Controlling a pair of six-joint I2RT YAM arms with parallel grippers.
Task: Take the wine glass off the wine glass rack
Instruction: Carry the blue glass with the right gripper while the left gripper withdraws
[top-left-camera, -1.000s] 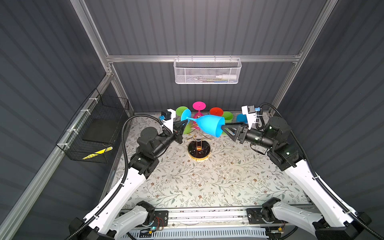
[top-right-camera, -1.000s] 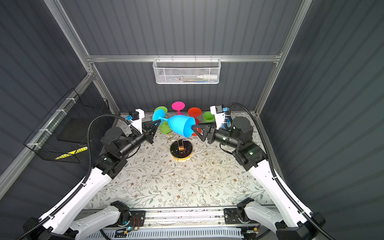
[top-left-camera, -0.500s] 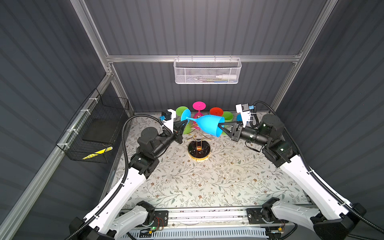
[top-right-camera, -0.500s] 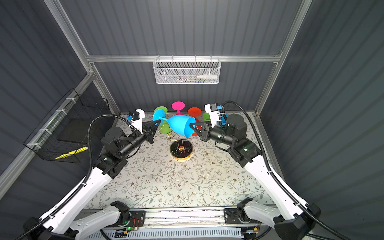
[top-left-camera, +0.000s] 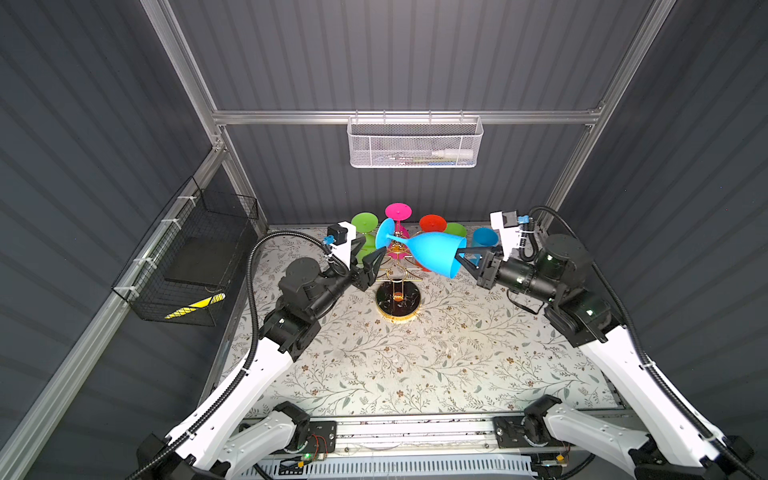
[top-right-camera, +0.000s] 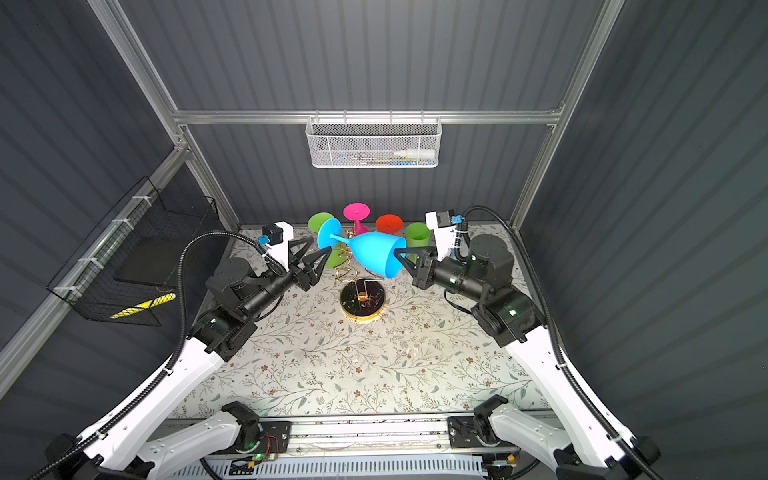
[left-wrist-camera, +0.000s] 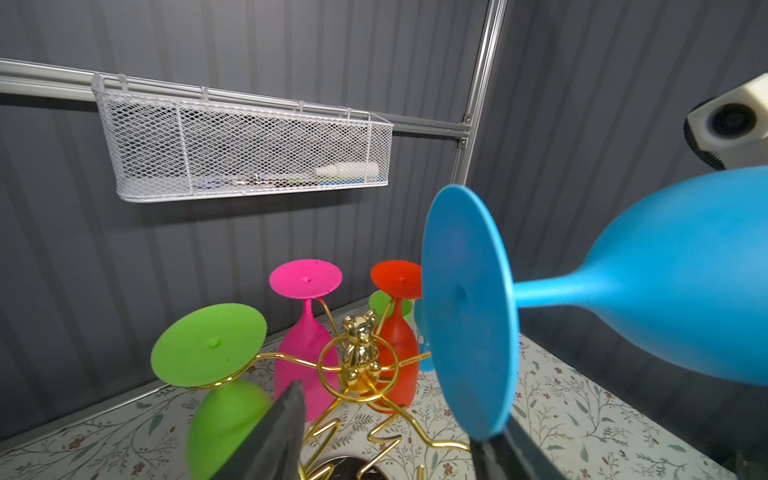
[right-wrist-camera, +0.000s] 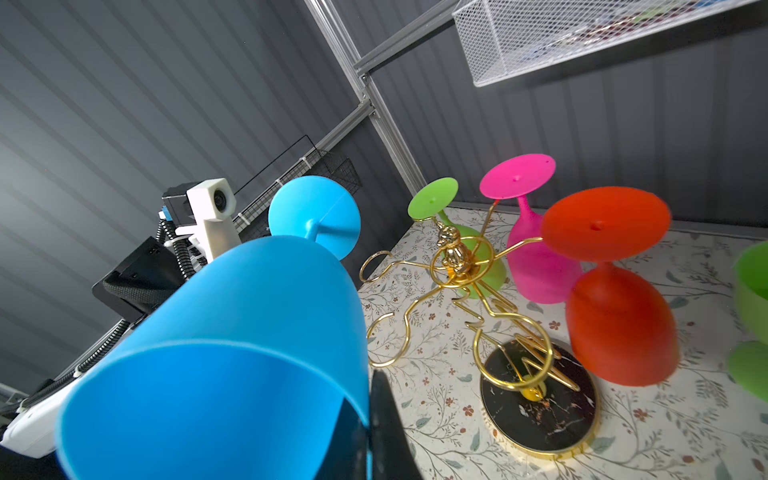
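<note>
Wine glass (top-left-camera: 432, 254) held sideways in the air, just above the wine glass rack (top-left-camera: 398, 302).

The blue glass hangs level over the rack's gold wire arms in both top views, foot to the left and bowl mouth to the right. The right gripper (top-left-camera: 459, 261) is clamped on the bowl's rim, one finger inside and one outside. The left gripper (top-right-camera: 317, 249) stands wide, its right fingertip by the edge of the foot disc; whether they touch is unclear. Green, pink and red glasses (right-wrist-camera: 619, 324) hang upside down on the far arms. A white mesh basket (top-left-camera: 415, 145) hangs on the back wall.
</note>
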